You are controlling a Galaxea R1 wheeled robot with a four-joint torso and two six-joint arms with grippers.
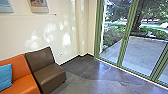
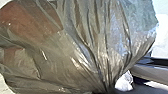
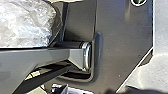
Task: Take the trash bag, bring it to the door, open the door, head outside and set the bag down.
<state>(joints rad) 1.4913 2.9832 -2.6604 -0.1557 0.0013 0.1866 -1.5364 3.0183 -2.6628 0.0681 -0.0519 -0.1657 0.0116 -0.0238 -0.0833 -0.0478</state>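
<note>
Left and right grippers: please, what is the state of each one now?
Left gripper: probably holding the trash bag, whose folds gather tightly; open or closed cannot be told.
Right gripper: open or closed cannot be told.

Bright daylight comes through the glass panes point(image 1: 143, 55), well apart from the left claw point(image 2: 102, 91), and throws pale patches on the wall point(image 1: 20, 30) and a bluish sheen on the dark floor point(image 1: 82, 81). Just beside that claw, light glints in streaks along the folds of the bag point(image 2: 82, 47). In the right wrist view, crumpled plastic point(image 3: 25, 25) glares nearly white, above deep shadow around the grey bar point(image 3: 40, 57).
</note>
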